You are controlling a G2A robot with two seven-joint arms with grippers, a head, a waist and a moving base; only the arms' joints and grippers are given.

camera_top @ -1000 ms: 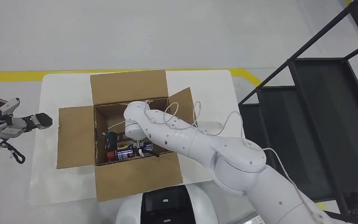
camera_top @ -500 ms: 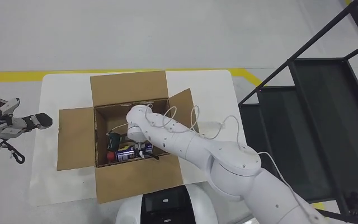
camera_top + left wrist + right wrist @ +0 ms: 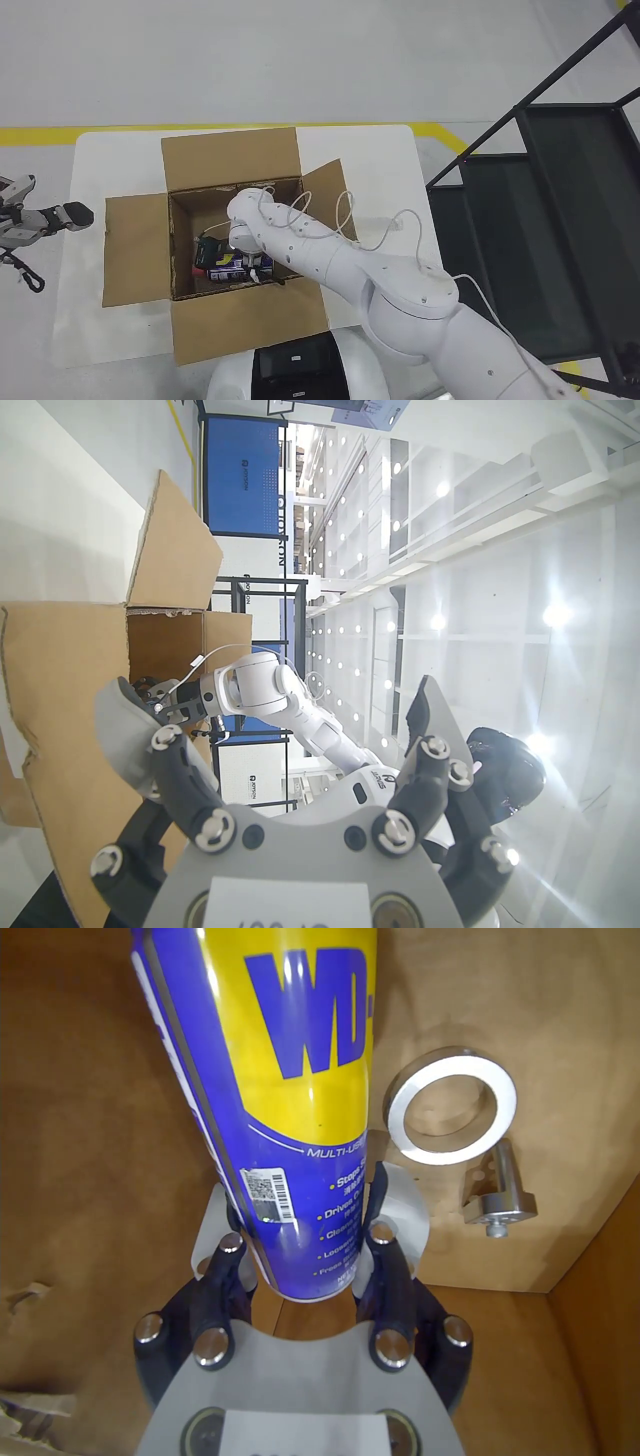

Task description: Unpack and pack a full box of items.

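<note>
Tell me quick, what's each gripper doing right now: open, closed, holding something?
Left gripper: jaws open, holding nothing, outside the box.
Right gripper: jaws closed on the spray can, inside the box.

Open cardboard box (image 3: pixel 232 157) holds a blue-yellow spray can (image 3: pixel 280 1128), metal ring (image 3: pixel 440 1155) and flanged pin (image 3: pixel 500 1200).

Industrial hall or robotics lab, high white ceiling (image 3: pixel 500 575) with rows of spotlights (image 3: pixel 440 620) and blue partition panels (image 3: pixel 235 460) on black frames far beyond the left gripper (image 3: pixel 272 700), grey floor (image 3: pixel 300 60) with a yellow tape line (image 3: pixel 40 133), black steel staircase (image 3: pixel 560 190) beside the white table (image 3: pixel 380 160).
</note>
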